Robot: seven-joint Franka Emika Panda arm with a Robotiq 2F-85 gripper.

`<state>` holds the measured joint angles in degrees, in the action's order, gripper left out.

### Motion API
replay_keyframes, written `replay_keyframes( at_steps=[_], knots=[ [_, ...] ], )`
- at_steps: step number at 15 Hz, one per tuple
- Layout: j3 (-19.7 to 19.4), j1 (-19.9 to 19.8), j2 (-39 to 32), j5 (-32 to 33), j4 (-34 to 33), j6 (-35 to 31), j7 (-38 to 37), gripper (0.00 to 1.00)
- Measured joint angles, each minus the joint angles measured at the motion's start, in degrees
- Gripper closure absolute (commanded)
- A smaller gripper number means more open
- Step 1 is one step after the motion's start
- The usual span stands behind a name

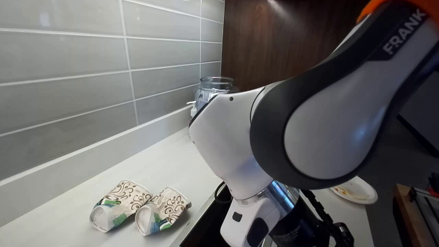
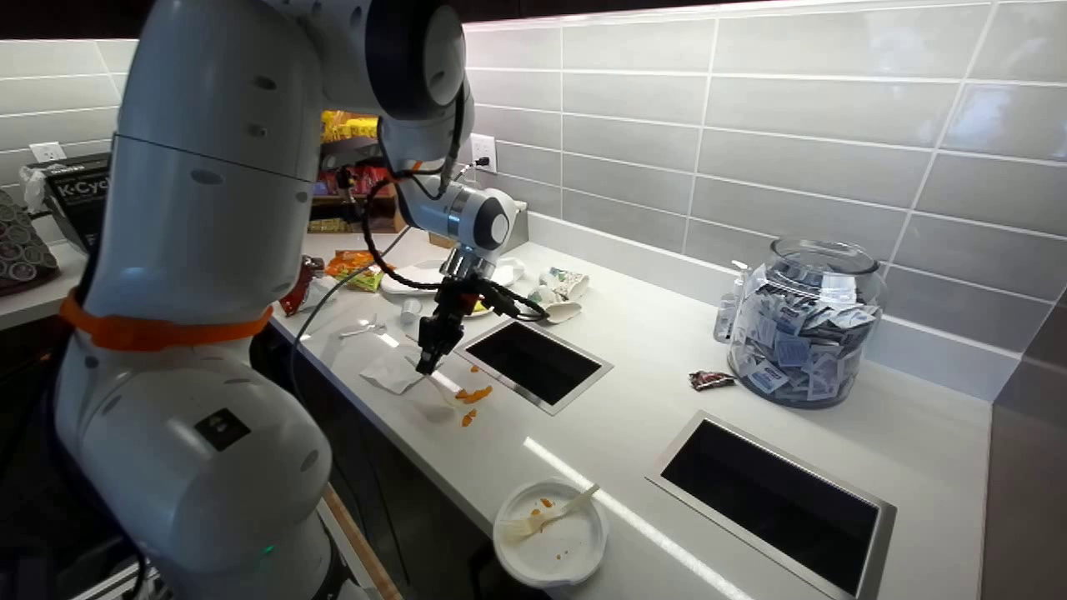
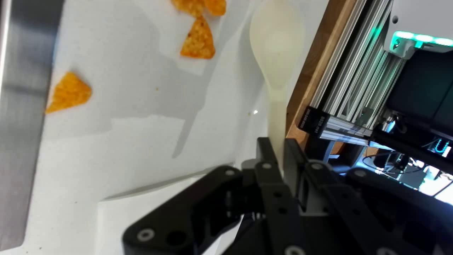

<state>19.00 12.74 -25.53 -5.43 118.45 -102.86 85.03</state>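
In an exterior view, at far L, a black box [image 2: 79, 192] w/ pale letters is just beside the big white robot arm [image 2: 208, 250]. After the arm come a red snack bag [image 2: 302, 285] & an orange snack bag [image 2: 354, 267], lying nr each other on the white counter [image 2: 642, 350]. Then a white plate [image 2: 408, 279], partly hidden. Further R a paper piece [image 2: 390, 371] lies flat, & just beside it in this view is the gripper [image 2: 427, 367], w/ its fingers directed down.

In the wrist view, from L: a steel edge [image 3: 26, 124], one single chip [image 3: 70, 92] nr it, then a few orange chips [image 3: 199, 40], then the pale spoon [image 3: 277, 46]. The gripper pinches this spoon by the handle, one finger on each side; the bowl points away from the gripper. If the bowl touches the counter, I cannot tell.

In an exterior view, R of the gripper, a dark rectangle [image 2: 533, 362] w/ steel frame is set in the counter. Behind it, two patterned paper cups [image 2: 563, 287] lie on their side. Nr the front edge is a round dish [image 2: 583, 546] w/ a pale fork [image 2: 552, 515] & crumbs inside. At far R: a small wrapper [image 2: 711, 381], a pump bottle [image 2: 727, 312], a glass jar [image 2: 871, 268] full of sachets [image 2: 792, 346], & a 2nd framed panel [image 2: 775, 500], also dark.
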Motion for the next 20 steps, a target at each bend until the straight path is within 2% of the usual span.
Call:
replay_keyframes(
  at_steps=[20],
  knots=[
    [-0.94, -1.02, -1.33, 0.08, -1.98, -4.05, 3.76, 0.97]
  ],
)
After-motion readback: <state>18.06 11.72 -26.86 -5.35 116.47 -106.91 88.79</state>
